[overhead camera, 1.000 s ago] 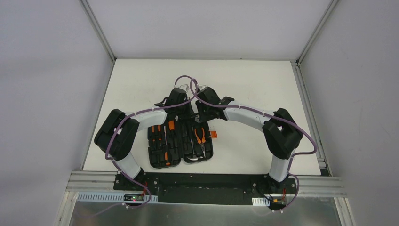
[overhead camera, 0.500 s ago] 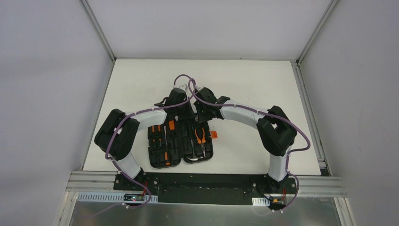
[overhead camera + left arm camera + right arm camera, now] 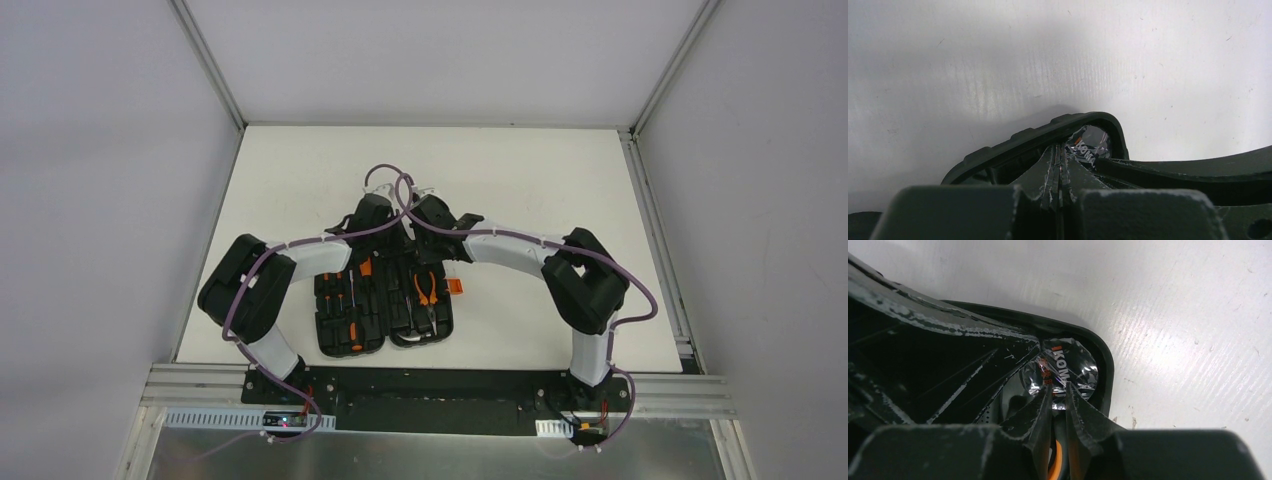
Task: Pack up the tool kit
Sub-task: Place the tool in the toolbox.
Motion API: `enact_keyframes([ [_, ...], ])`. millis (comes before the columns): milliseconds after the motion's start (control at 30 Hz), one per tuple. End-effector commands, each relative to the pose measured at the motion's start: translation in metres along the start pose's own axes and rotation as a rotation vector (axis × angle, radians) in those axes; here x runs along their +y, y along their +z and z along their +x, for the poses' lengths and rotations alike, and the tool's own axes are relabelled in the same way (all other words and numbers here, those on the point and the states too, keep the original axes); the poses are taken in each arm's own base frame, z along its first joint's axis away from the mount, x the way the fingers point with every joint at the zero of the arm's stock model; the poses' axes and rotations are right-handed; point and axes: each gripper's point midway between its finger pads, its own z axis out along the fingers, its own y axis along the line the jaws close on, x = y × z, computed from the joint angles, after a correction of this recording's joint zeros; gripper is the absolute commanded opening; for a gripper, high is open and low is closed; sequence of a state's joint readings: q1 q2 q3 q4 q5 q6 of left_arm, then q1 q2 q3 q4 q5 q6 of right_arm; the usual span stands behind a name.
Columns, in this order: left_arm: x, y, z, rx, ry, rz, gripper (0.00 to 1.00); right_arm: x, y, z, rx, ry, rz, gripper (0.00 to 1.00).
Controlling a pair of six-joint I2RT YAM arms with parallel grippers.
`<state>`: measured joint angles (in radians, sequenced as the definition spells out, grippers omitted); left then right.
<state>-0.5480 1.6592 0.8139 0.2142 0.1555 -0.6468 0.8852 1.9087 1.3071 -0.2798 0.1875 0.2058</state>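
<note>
The left claw (image 3: 1060, 150) is pressed together, its fingers (image 3: 1040, 175) meeting flat with no gap. The tips are over the rounded far corner of the black case (image 3: 1023, 137). Just at 2 o'clock of those tips, inside the rim, sits a shiny round piece (image 3: 1091, 143) with orange and white lettering. The right claw (image 3: 1058, 390) points at a piece of the same look, straight beyond its tips at 12 o'clock. Its fingers (image 3: 1083, 415) stand a thin slit apart with an orange strip showing low in the slit, and I cannot tell whether they pinch anything.

From above, both claws sit side by side at the 12 o'clock end of the case. The case lies open on the white table (image 3: 300, 180), toward its 6 o'clock edge and between the two arms. The screwdrivers (image 3: 345, 300) fill its 9 o'clock half and the pliers (image 3: 427, 293) lie in its 3 o'clock half. The orange latch (image 3: 455, 287) juts out on the 3 o'clock side.

Compared with a second ago, the right arm (image 3: 585, 290) has swung its elbow slightly toward 9 o'clock and its claw has come down a little. The left arm has barely shifted. The case and the tools in it lie just where they did.
</note>
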Motion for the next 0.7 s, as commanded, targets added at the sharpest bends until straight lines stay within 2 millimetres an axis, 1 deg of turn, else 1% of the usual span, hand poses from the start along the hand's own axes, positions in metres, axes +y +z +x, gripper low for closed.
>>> enact_keyframes([
  [0,0.058,-0.012,0.106,0.334,-0.033,-0.172,0.00,-0.035,0.021,0.104,0.280,-0.061,0.147,0.19],
  [67,0.060,-0.012,0.106,0.330,-0.042,-0.170,0.00,-0.034,0.021,0.108,0.284,-0.051,0.129,0.19],
  [100,0.058,-0.011,0.103,0.323,-0.043,-0.166,0.00,-0.032,0.021,0.108,0.283,-0.046,0.116,0.18],
  [133,0.056,-0.011,0.099,0.315,-0.042,-0.160,0.00,-0.030,0.019,0.104,0.277,-0.044,0.107,0.19],
  [167,0.053,-0.010,0.094,0.303,-0.036,-0.151,0.02,-0.026,0.016,0.096,0.263,-0.044,0.097,0.19],
  [200,0.048,-0.010,0.088,0.289,-0.032,-0.140,0.07,-0.023,0.011,0.088,0.247,-0.045,0.087,0.19],
  [300,0.030,-0.014,0.062,0.238,0.005,-0.104,0.23,-0.012,-0.009,0.053,0.173,-0.038,0.038,0.24],
  [367,0.016,-0.021,0.041,0.194,0.027,-0.080,0.37,-0.005,-0.028,0.026,0.113,-0.023,0.001,0.28],
  [433,0.000,-0.034,0.014,0.132,0.047,-0.047,0.49,0.001,-0.051,-0.001,0.040,-0.011,-0.035,0.33],
  [467,-0.006,-0.042,0.000,0.099,0.052,-0.034,0.54,0.003,-0.060,-0.009,0.013,-0.005,-0.050,0.36],
  [533,-0.012,-0.062,-0.026,0.028,0.047,-0.023,0.64,0.004,-0.076,-0.023,-0.033,0.014,-0.076,0.40],
  [600,-0.011,-0.083,-0.045,-0.033,0.036,-0.022,0.73,0.001,-0.087,-0.027,-0.050,0.047,-0.091,0.43],
  [633,-0.010,-0.098,-0.055,-0.071,0.030,-0.016,0.77,-0.001,-0.089,-0.026,-0.044,0.071,-0.099,0.45],
  [667,-0.005,-0.109,-0.058,-0.091,0.023,-0.024,0.80,-0.003,-0.090,-0.023,-0.033,0.097,-0.108,0.45],
])
